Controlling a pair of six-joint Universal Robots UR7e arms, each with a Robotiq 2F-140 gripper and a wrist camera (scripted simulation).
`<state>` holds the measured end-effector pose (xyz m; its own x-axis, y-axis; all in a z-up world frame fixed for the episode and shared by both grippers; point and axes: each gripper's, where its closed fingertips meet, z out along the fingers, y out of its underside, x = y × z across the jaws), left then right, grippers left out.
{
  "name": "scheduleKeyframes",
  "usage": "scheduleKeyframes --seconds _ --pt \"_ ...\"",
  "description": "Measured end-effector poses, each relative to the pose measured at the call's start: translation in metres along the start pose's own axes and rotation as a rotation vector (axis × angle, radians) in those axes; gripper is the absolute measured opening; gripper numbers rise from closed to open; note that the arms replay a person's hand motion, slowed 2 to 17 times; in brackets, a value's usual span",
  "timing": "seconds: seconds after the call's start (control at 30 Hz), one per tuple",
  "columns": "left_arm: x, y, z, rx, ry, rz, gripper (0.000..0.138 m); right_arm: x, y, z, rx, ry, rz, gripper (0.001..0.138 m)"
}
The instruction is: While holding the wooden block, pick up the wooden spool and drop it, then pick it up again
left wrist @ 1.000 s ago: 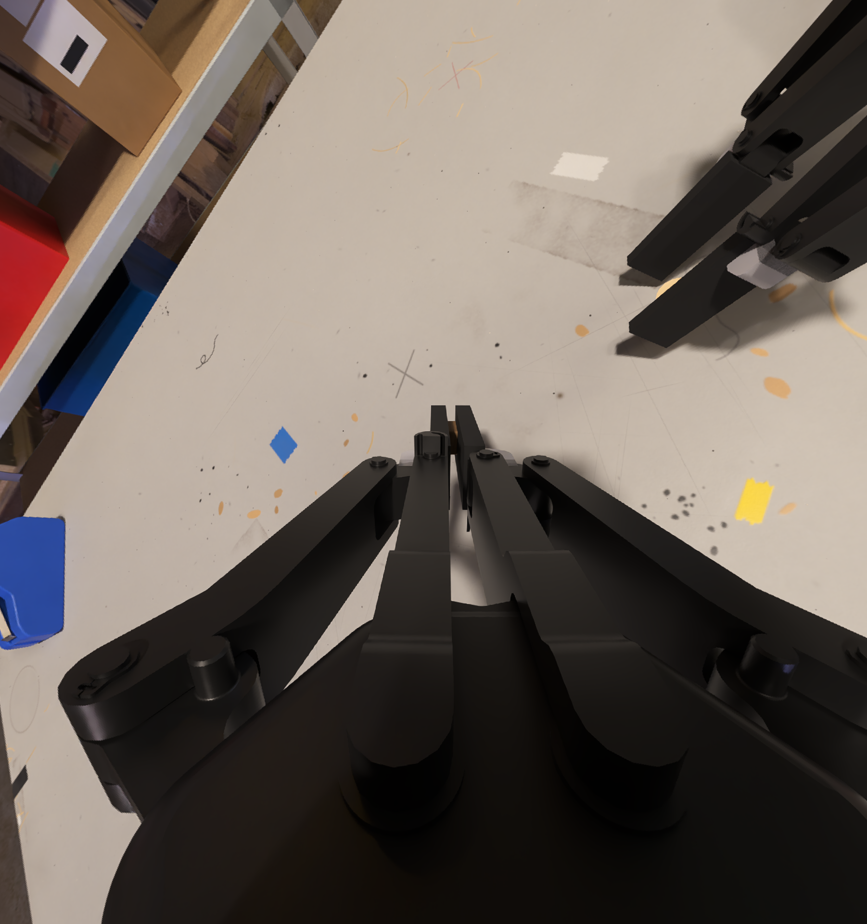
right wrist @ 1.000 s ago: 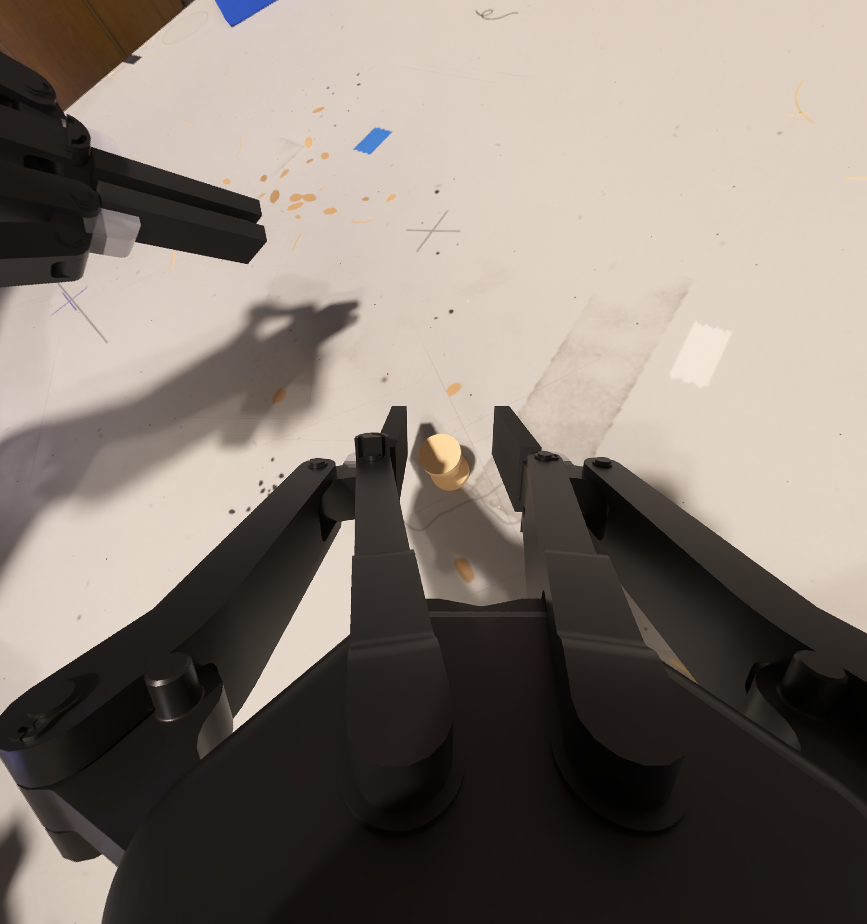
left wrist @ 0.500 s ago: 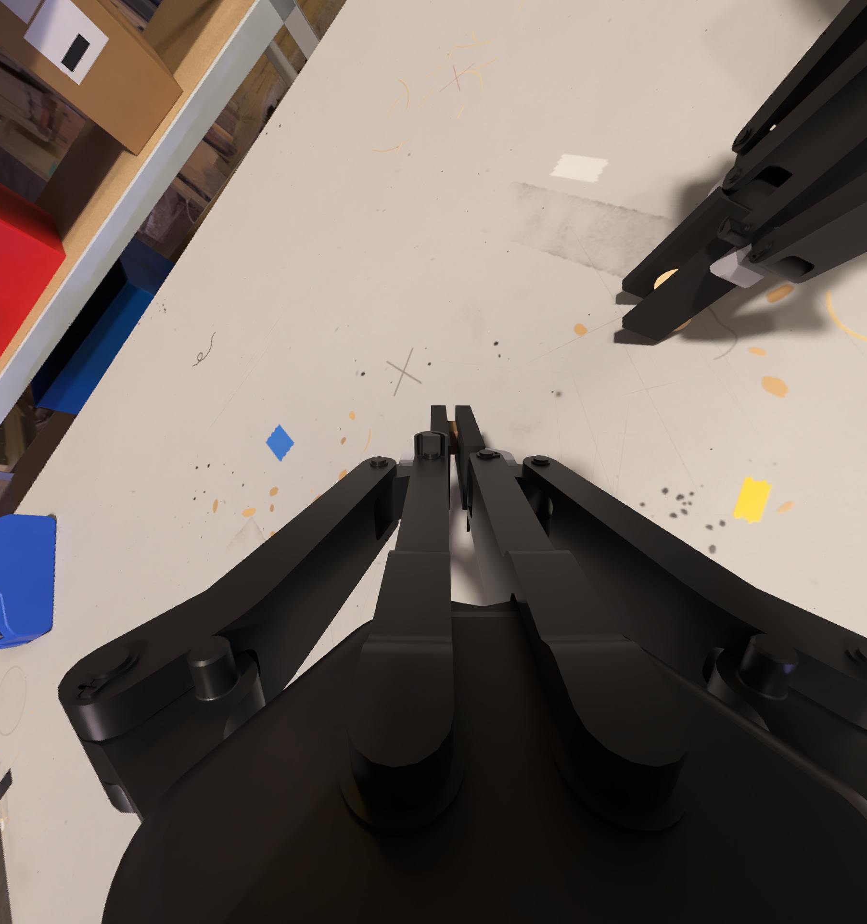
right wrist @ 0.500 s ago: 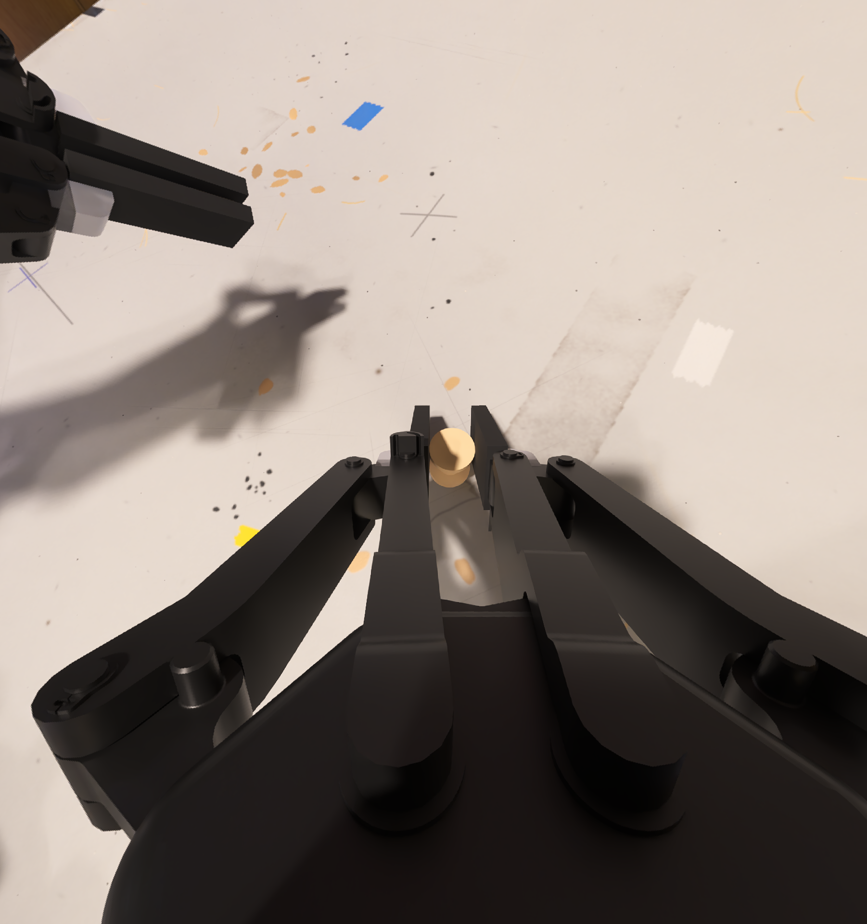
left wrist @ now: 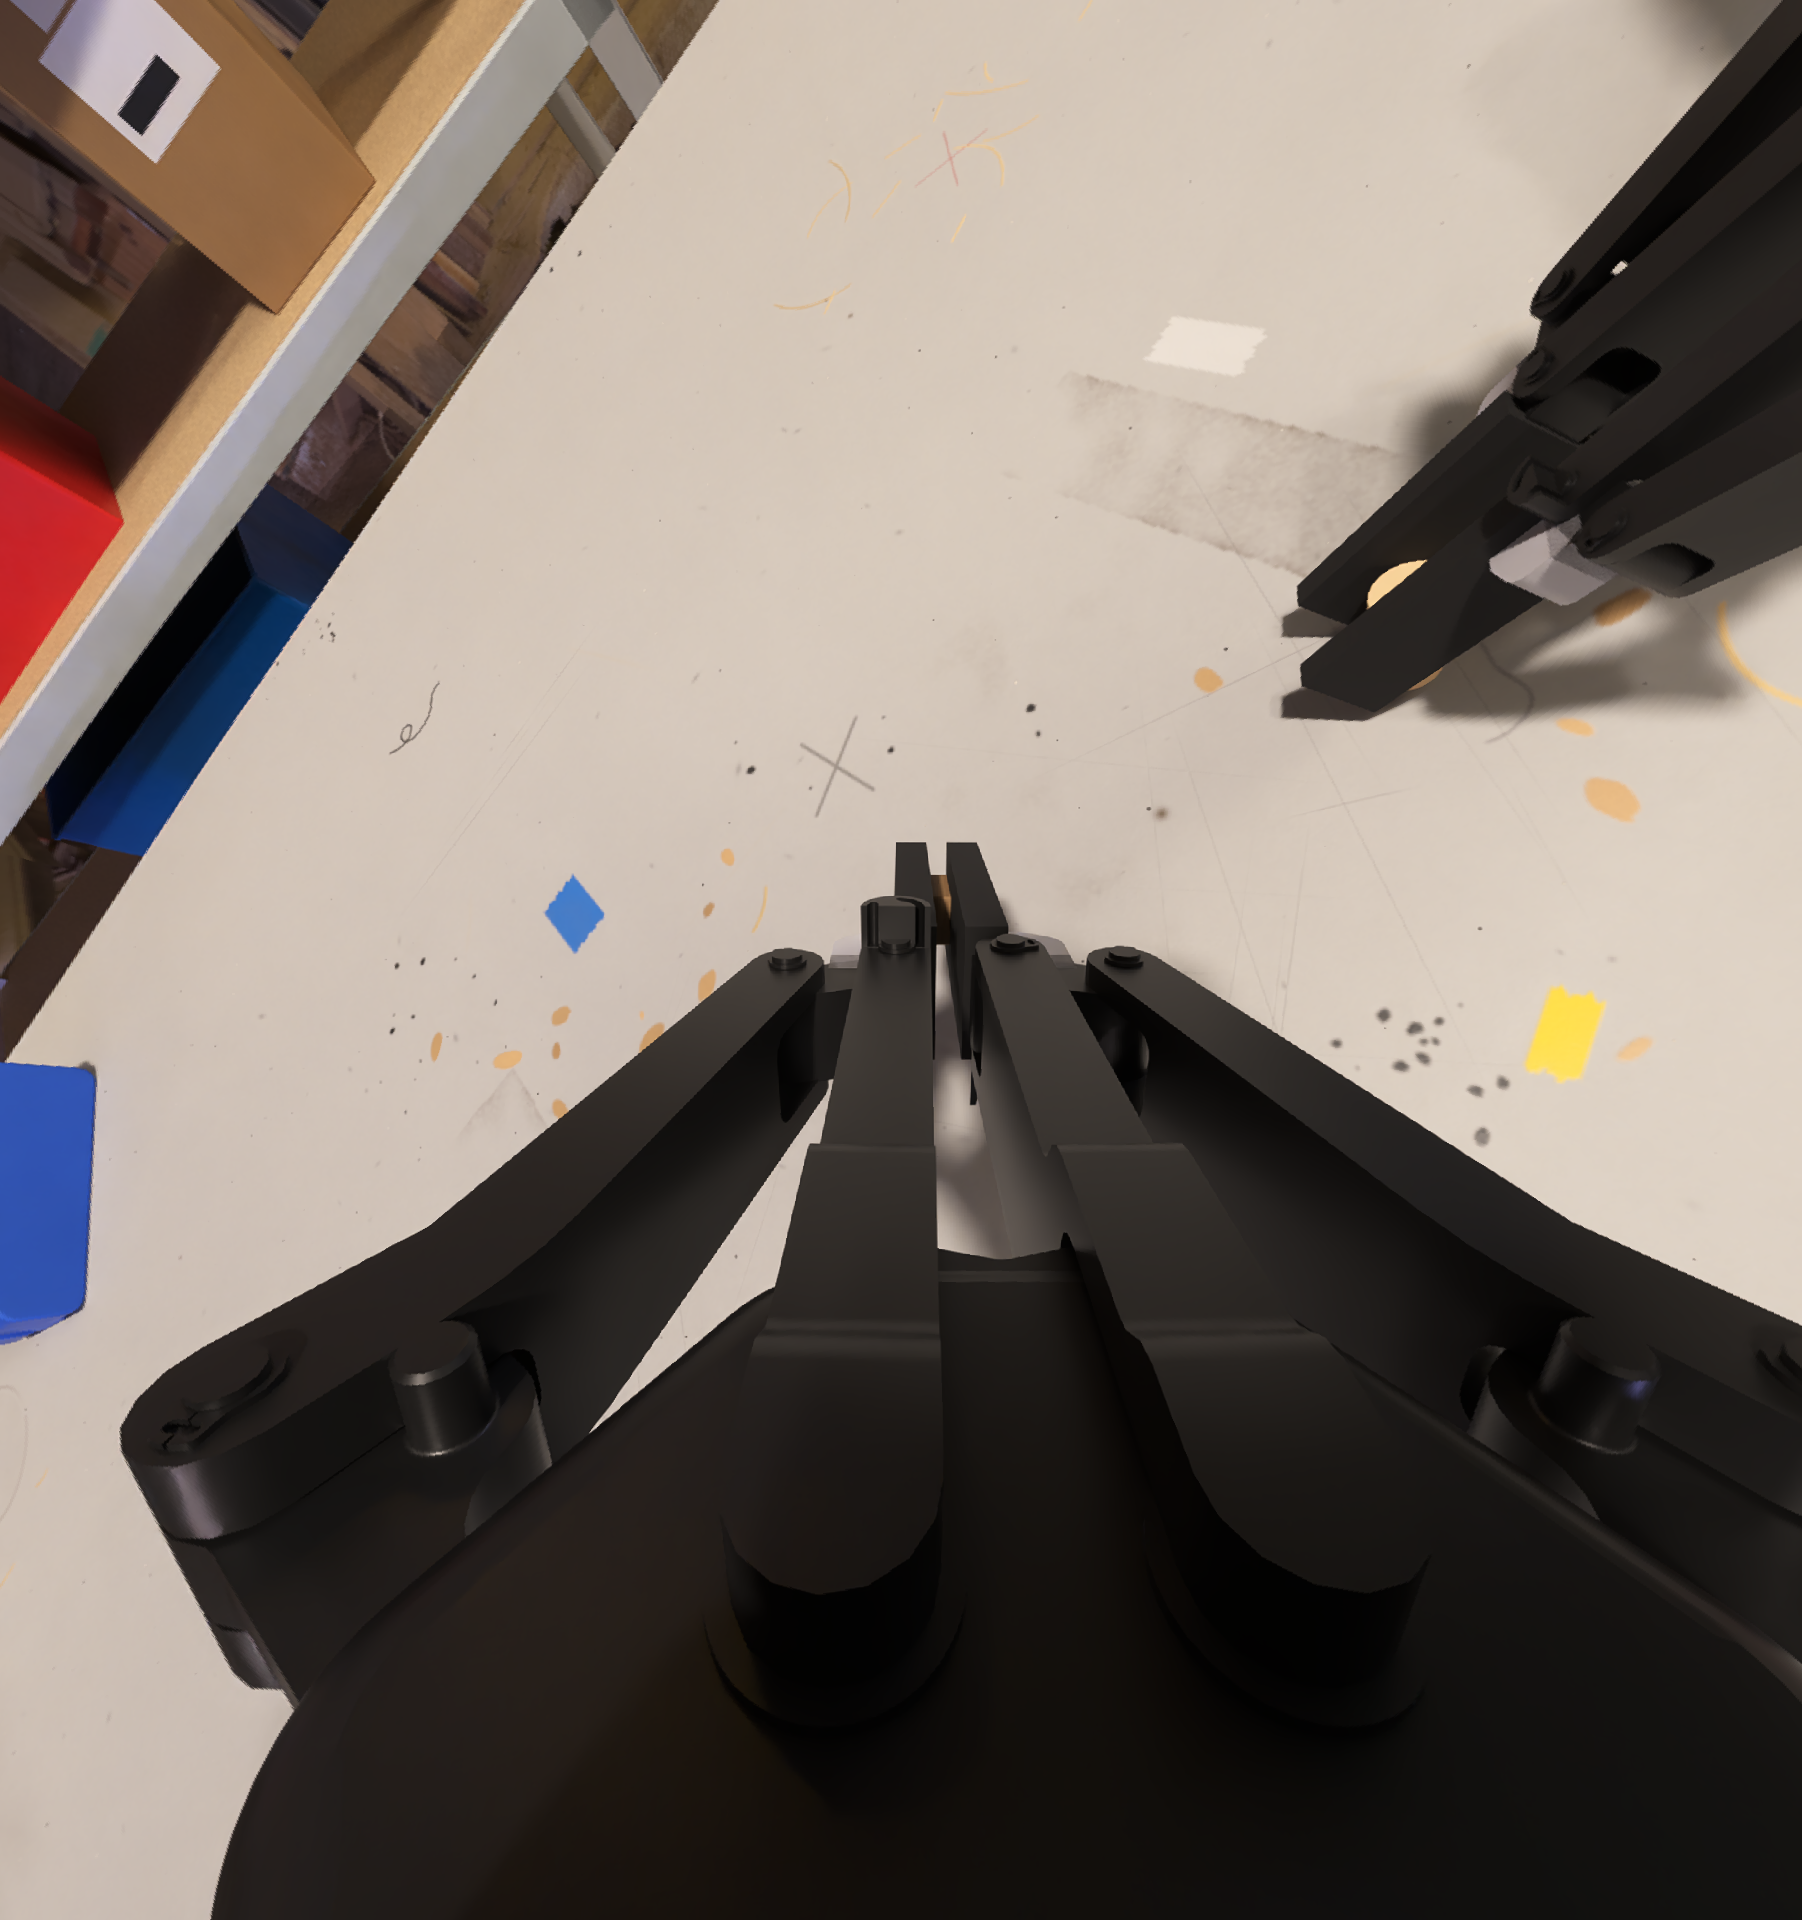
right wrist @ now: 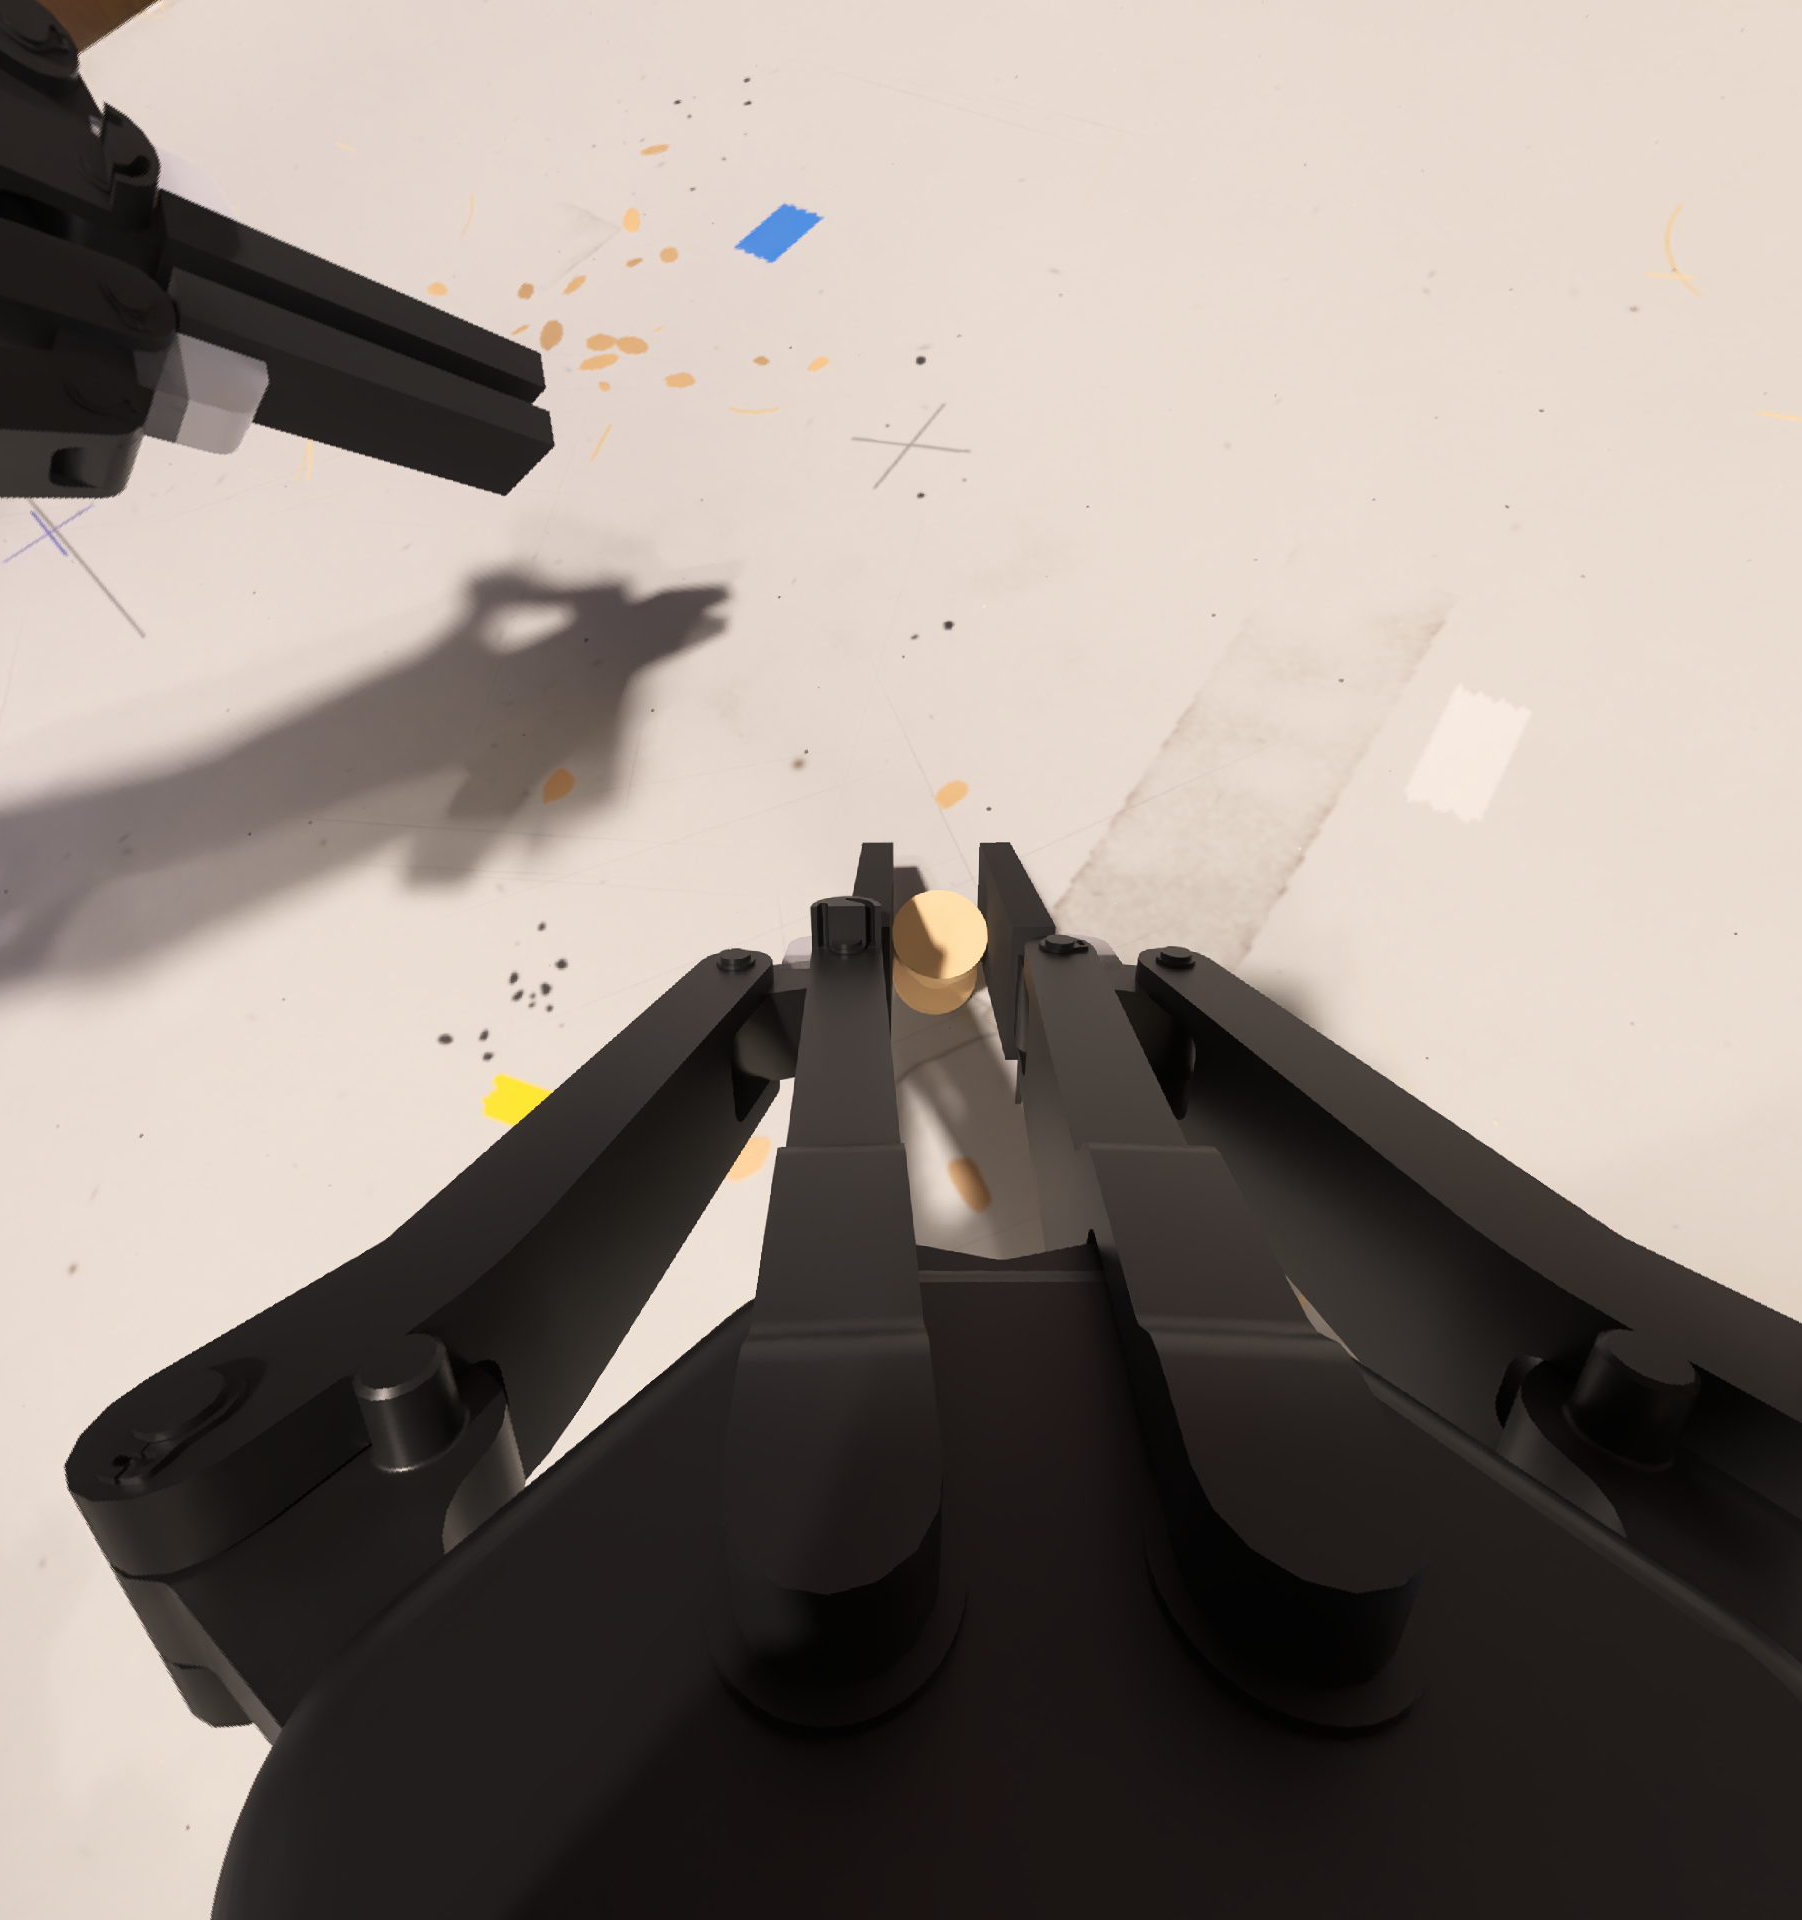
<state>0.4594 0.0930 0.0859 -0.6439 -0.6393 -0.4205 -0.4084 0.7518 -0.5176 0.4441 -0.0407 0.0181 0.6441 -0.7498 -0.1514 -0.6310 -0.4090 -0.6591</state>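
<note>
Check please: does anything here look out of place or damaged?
Nothing stands out. The right gripper closes around the upright wooden spool; the left gripper pinches a sliver of wooden block. The table bears stains, drawn marks and scraps of tape.

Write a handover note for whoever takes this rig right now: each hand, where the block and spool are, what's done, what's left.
Left hand: shut on the block, only a sliver of wood showing between its fingers, held above the table.
Right hand: closed around the spool; fingers at or nearly at its sides, tips low by the table.
Done: block held, spool enclosed.
Cannot tell whether this is the first pick or the re-pick, or whether the spool has left the table.
Left: lift; if first pick, drop and pick it up again.
</note>
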Motion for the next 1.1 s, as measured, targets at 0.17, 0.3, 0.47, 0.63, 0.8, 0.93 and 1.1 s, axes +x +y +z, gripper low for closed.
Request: scheduleKeyframes --seconds 0.17,0.3,0.47,0.63,0.8,0.93,1.1 --pt "-0.001 0.0 0.0 -0.005 0.004 -0.002 0.005 -0.002 0.001 -0.005 0.003 0.009 -0.03 0.022" --pt "0.001 -0.001 0.001 -0.014 0.01 0.003 0.005 -0.006 -0.003 -0.013 0.02 0.015 -0.061 0.022" --pt "0.002 -0.004 0.002 -0.027 0.018 0.016 0.005 -0.014 -0.008 -0.022 0.039 0.02 -0.1 0.022" --pt "0.005 -0.008 0.003 -0.048 0.026 0.042 0.005 -0.024 -0.007 -0.026 0.042 0.028 -0.129 0.022" --pt "0.007 -0.013 0.004 -0.075 0.021 0.078 0.005 -0.03 -0.006 -0.027 0.041 0.055 -0.162 0.022" --pt "0.009 -0.018 0.004 -0.086 0.02 0.1 0.005 -0.031 -0.007 -0.027 0.037 0.083 -0.172 0.022" --pt "0.012 -0.023 0.007 -0.114 0.016 0.123 0.005 -0.032 -0.006 -0.022 0.027 0.101 -0.17 0.022"
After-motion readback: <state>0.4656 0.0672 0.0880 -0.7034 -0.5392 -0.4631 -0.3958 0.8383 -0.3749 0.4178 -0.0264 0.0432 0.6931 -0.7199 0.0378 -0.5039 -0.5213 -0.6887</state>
